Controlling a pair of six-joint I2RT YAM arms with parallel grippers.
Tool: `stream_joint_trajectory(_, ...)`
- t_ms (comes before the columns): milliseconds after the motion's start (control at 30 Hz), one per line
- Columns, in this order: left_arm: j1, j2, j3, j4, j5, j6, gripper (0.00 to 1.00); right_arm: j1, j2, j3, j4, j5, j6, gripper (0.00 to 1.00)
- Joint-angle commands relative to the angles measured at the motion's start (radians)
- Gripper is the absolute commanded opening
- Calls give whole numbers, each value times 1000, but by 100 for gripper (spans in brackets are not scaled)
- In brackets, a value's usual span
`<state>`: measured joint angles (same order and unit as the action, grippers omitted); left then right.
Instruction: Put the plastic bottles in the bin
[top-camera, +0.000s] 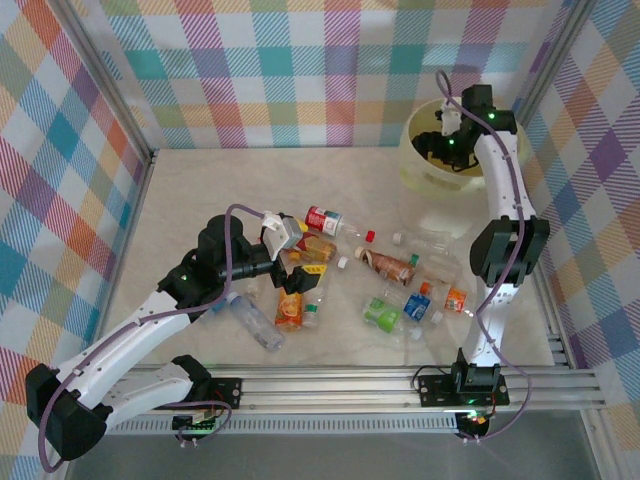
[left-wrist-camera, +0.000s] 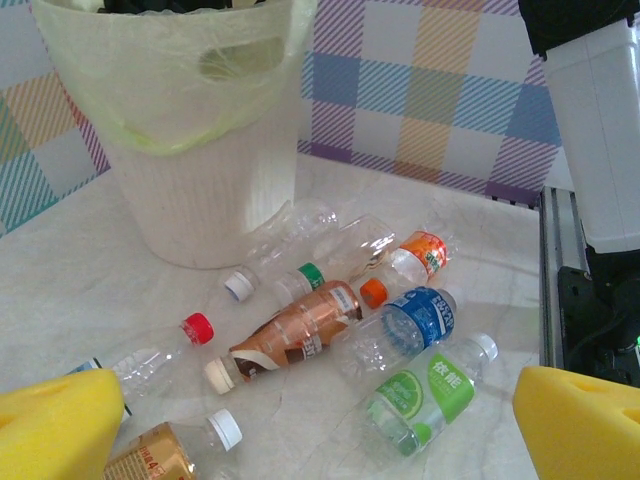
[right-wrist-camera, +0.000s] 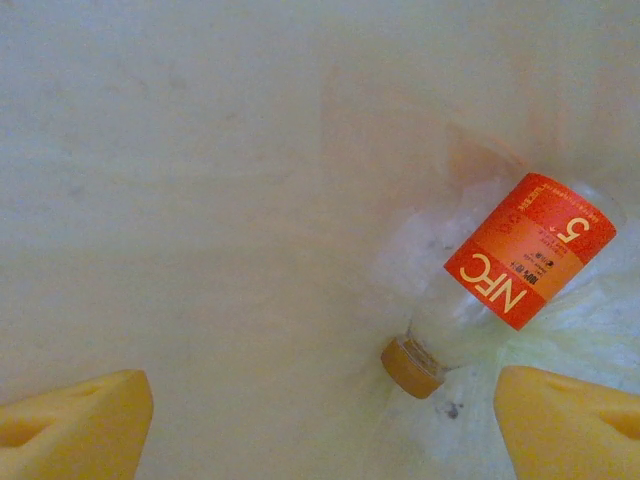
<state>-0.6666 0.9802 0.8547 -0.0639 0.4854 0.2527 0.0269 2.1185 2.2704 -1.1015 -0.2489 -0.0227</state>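
On the desk (top-camera: 200, 190) middle: plastic bottles (top-camera: 385, 265) lie flat, scattered | left pincer (top-camera: 292, 250) wide open, empty, high above them, the nearer arm | right pincer (right-wrist-camera: 320, 425) open over bin (top-camera: 420, 175), orange-label bottle (right-wrist-camera: 520, 260) inside, below it

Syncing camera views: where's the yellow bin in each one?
Top external: bin, far right corner.
Left wrist: upper left, behind the loose bottles.
Right wrist: looking down at its pale floor, orange-label bottle lying there.
Shared landmark: green-label bottle, seen in top external and left wrist.
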Motion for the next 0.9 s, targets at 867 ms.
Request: stream_joint_trajectory(867, -14, -19, 17, -13, 12, 7, 100, 104, -273, 37, 24, 292, 86, 87)
